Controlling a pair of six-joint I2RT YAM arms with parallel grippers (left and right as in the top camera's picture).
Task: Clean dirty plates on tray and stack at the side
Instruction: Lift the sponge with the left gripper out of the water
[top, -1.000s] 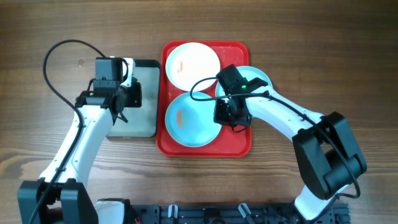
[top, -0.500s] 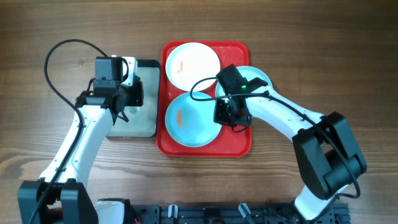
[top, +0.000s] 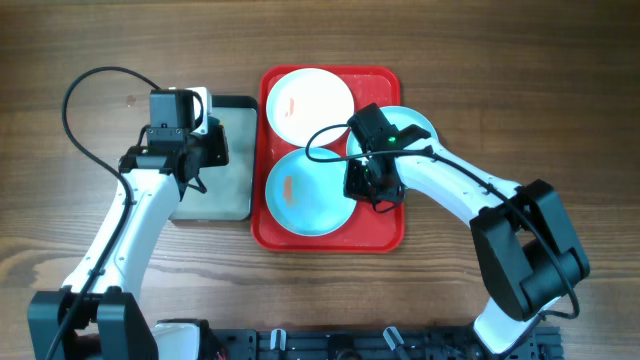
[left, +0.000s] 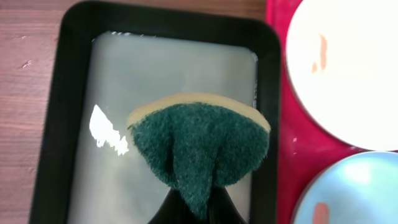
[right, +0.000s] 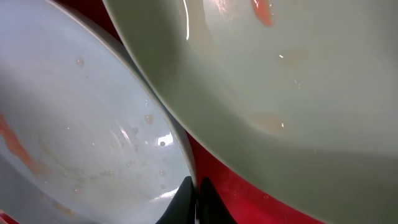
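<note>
The red tray (top: 385, 232) holds a white plate (top: 310, 103) at the back, a turquoise plate (top: 305, 192) at the front and a second turquoise plate (top: 418, 124) at the right, partly under my right arm. All three show orange smears. My right gripper (top: 364, 186) is shut on the front turquoise plate's right rim (right: 81, 124); its jaws (right: 194, 194) pinch that rim, with the other turquoise plate (right: 280, 81) close above. My left gripper (left: 198, 208) is shut on a green and yellow sponge (left: 202, 146) above the dark tray.
A dark grey-black tray (top: 218, 205) holding water stands left of the red tray; it also shows in the left wrist view (left: 53, 124). The white plate (left: 348, 68) lies just right of it. Bare wooden table (top: 520, 80) surrounds both trays.
My left gripper with the sponge has barely moved over the dark tray. The right arm and the plates have not moved.
</note>
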